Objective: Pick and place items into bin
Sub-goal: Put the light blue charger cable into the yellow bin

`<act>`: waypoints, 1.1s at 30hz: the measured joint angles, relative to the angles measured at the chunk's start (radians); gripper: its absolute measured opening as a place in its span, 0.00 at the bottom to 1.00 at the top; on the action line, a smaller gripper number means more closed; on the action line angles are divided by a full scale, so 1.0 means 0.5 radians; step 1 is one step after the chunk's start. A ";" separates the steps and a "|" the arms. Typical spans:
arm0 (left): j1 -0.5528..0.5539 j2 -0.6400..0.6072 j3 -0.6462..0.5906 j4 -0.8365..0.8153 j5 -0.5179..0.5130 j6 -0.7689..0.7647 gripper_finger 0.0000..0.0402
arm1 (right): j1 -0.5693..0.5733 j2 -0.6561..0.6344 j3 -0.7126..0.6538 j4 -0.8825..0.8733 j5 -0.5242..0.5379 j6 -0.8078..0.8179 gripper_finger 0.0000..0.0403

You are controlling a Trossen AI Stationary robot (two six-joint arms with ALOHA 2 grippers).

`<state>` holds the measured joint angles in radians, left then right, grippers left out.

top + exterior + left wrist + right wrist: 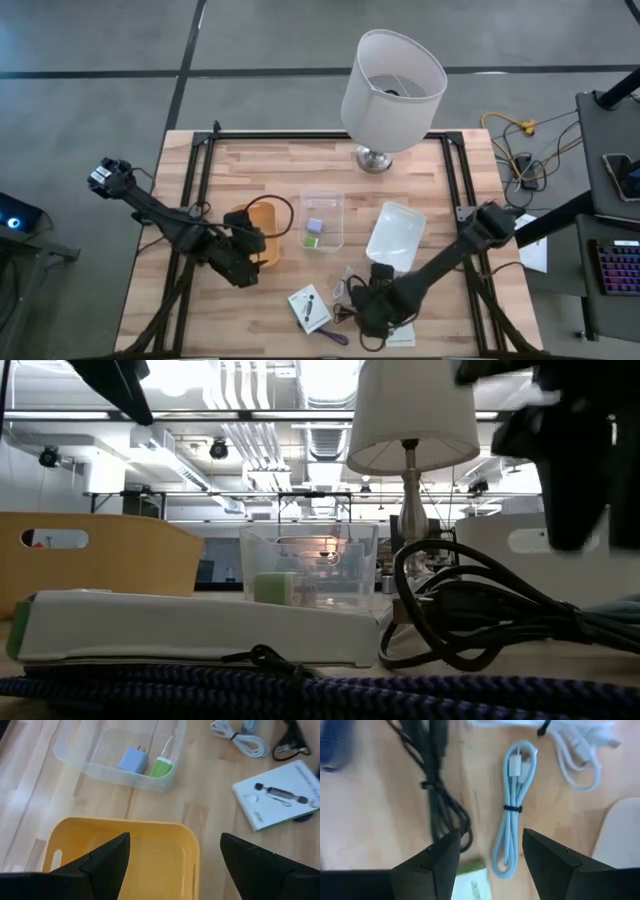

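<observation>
From above, the left gripper [243, 262] hangs over the yellow bin [262, 233] near the table's [250, 160] left edge, blocks [314, 233] in the clear tub [322, 205]; wrist views show both grippers released, the right gripper [489, 851] above the pale cable [514, 805].

Yellow tray [120, 845], clear bin [95, 767] holding lilac [133, 760] and green blocks [161, 766].

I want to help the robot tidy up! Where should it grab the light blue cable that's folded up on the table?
Best guess: pinch the light blue cable at its middle, by the dark tie, coming straight down. There the strands are bundled tight, so the fingers would catch all of them. It lies flat on the table, and the right gripper hovers open just above it, beside the black cable.
</observation>
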<state>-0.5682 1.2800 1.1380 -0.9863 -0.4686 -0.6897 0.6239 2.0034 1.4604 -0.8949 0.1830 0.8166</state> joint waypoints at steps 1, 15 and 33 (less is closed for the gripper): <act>0.000 0.000 -0.011 -0.001 -0.002 0.000 0.73 | -0.008 0.034 0.014 -0.007 0.003 0.011 0.49; -0.001 0.001 -0.126 0.028 0.089 -0.012 0.73 | -0.130 0.091 -0.013 0.149 -0.170 0.115 0.46; -0.001 0.001 -0.128 0.019 0.087 -0.001 0.73 | -0.204 0.085 -0.176 0.242 -0.259 0.144 0.35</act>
<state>-0.5686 1.2804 1.0740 -0.9768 -0.4252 -0.6903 0.5219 2.0460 1.3721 -0.7740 0.0535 0.8887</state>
